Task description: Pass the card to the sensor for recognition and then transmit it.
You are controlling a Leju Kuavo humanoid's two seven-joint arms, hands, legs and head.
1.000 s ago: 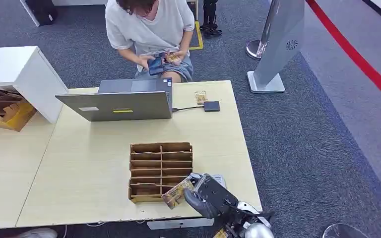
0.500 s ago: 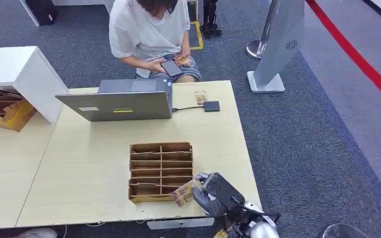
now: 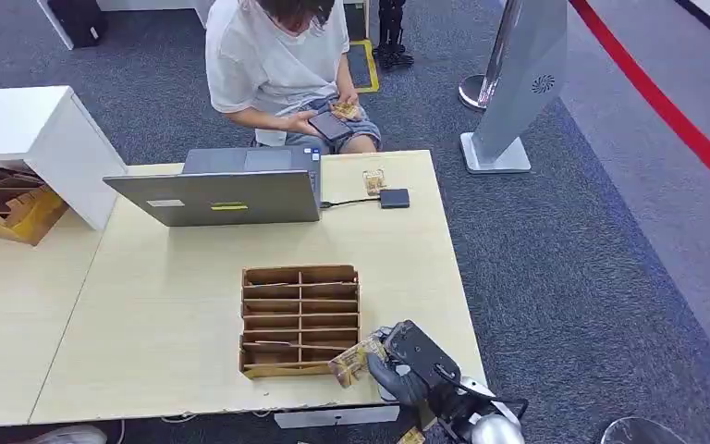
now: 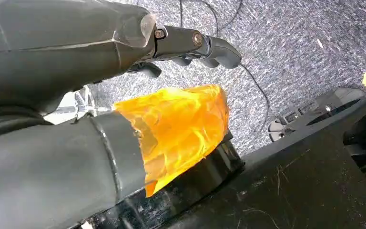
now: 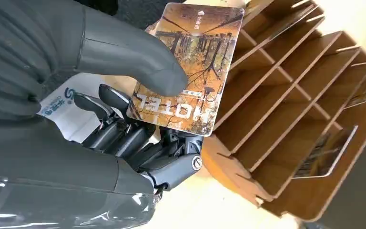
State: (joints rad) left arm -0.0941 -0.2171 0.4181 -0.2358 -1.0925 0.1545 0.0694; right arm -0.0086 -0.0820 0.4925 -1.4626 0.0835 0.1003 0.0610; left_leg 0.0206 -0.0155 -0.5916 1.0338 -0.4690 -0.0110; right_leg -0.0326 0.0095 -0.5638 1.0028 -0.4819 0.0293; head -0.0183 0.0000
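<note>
My right hand (image 3: 405,363) hovers over the table's near right corner, just right of the brown cardboard organizer (image 3: 300,319). It pinches a hotel card (image 3: 356,361) with an autumn picture; in the right wrist view the thumb (image 5: 138,62) presses the card (image 5: 195,62) against the dark fingers, beside the organizer's slots (image 5: 286,95). The small black box (image 3: 394,198) lies at the far side of the table, cabled to the laptop (image 3: 231,190). My left hand (image 4: 124,43) hangs over the carpet, holding nothing, with fingers stretched out.
A second card (image 3: 373,180) lies just left of the black box. Some organizer slots hold cards (image 5: 324,152). A person (image 3: 277,55) sits behind the laptop with a phone and cards. The white-grey sensor (image 5: 59,102) lies under my right hand. A white cabinet (image 3: 37,139) stands far left.
My right hand has drawn the card a little to the right, away from the organizer's near right corner. The person has shifted the phone in their hands.
</note>
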